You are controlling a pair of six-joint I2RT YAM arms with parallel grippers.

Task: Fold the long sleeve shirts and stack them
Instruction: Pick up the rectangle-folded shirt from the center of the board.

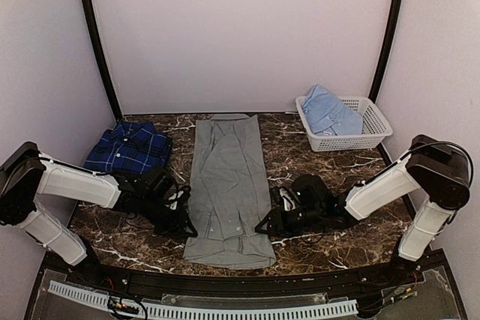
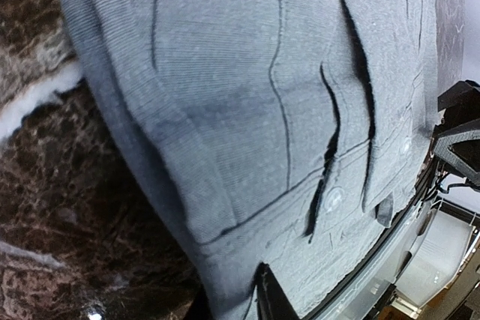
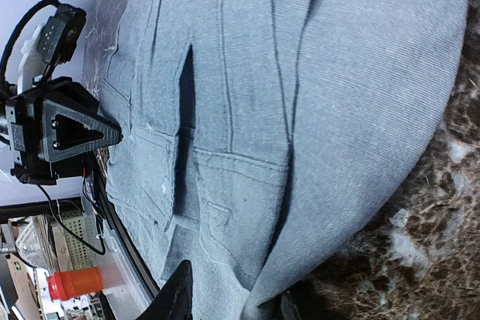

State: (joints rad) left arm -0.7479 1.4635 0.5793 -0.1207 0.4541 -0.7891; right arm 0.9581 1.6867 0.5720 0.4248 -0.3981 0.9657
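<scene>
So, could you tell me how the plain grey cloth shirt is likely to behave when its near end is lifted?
The plain grey cloth shirt would probably sag limply between grip points, since it lies flat with soft creases. It looks thin, so likely light. Its folded-in layers may slide apart.

Open tabletop (image 1: 289, 159) between grey shirt (image 1: 227, 177), basket (image 1: 349, 142)

Shirts, three: grey shirt (image 1: 227, 177) between left claw (image 1: 184, 220) and right claw (image 1: 267, 222); plaid shirt (image 1: 129, 148), blue shirt (image 1: 328, 114) beyond them. Basket (image 1: 352, 140), one.
</scene>
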